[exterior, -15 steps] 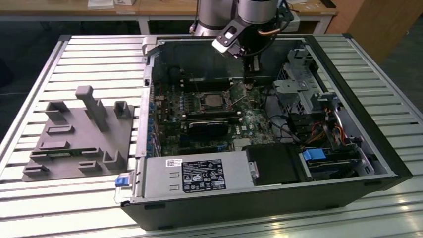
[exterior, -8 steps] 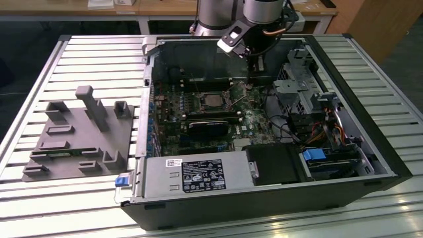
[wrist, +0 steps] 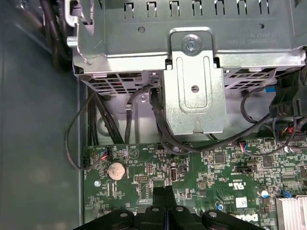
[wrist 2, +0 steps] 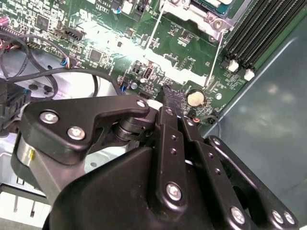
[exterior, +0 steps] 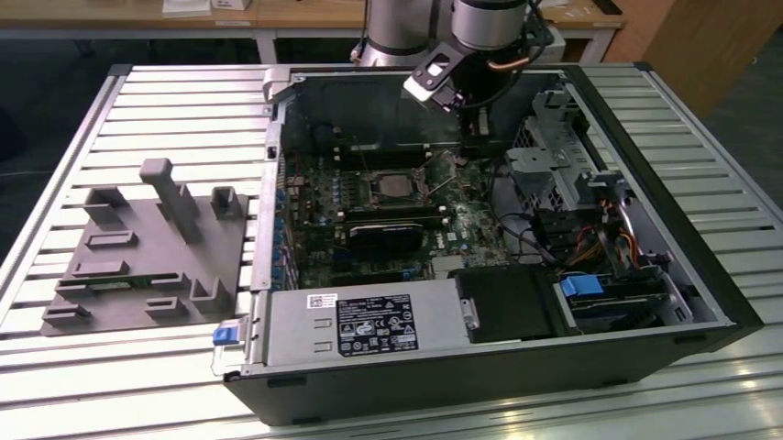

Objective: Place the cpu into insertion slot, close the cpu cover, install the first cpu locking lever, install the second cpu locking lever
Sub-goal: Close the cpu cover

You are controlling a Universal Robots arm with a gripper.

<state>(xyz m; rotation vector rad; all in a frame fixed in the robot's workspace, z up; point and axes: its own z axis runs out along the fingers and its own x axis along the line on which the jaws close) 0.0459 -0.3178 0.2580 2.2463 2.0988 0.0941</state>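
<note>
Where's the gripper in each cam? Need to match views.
Exterior view: the gripper hangs inside the case, to the exterior view's right of the insertion slot.
Second wrist view: gripper tip shut, over the green board beside the coin cell.
First wrist view: gripper tip over the board, metal drive cage beyond.
Shared landmark: the coin cell, in both wrist views.

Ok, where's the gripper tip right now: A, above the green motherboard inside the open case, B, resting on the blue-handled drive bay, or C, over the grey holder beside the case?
A: in the first wrist view the gripper points down at the green motherboard, close to the round coin cell.
</note>
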